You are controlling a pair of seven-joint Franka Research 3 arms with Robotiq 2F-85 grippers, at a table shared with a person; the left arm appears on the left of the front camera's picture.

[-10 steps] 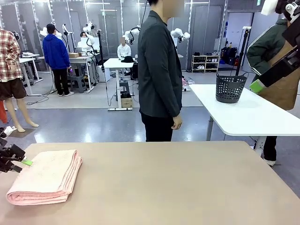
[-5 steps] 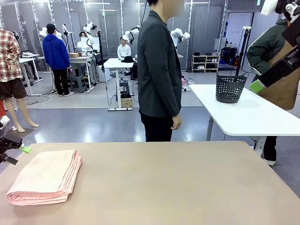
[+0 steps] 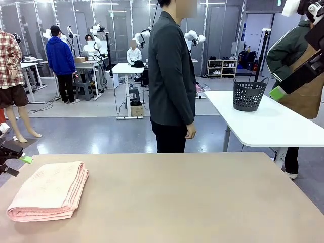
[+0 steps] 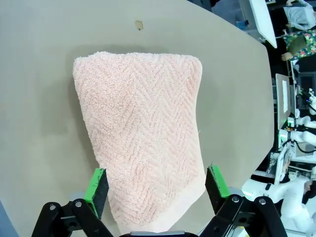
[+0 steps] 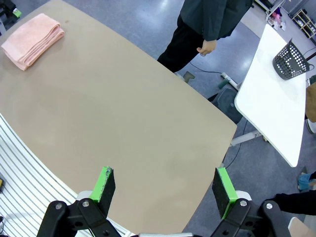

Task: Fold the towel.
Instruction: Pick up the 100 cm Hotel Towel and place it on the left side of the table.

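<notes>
Towel (image 4: 143,133) folded on table (image 4: 39,69), below wide-open left gripper (image 4: 157,183).

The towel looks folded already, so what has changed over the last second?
The left gripper has lifted a little, fingers open and holding nothing. The towel stayed put in its folded stack, and the person across the table stands as before.

The towel (image 4: 140,133) is showing soft, nubby terry cloth in a herringbone weave, with a smoother plain band at one short edge. The surface (image 3: 192,197) is looking matt and smooth. The left pincer (image 4: 157,183) is showing matt black plastic-looking fingers with green pads (image 4: 97,184).
</notes>
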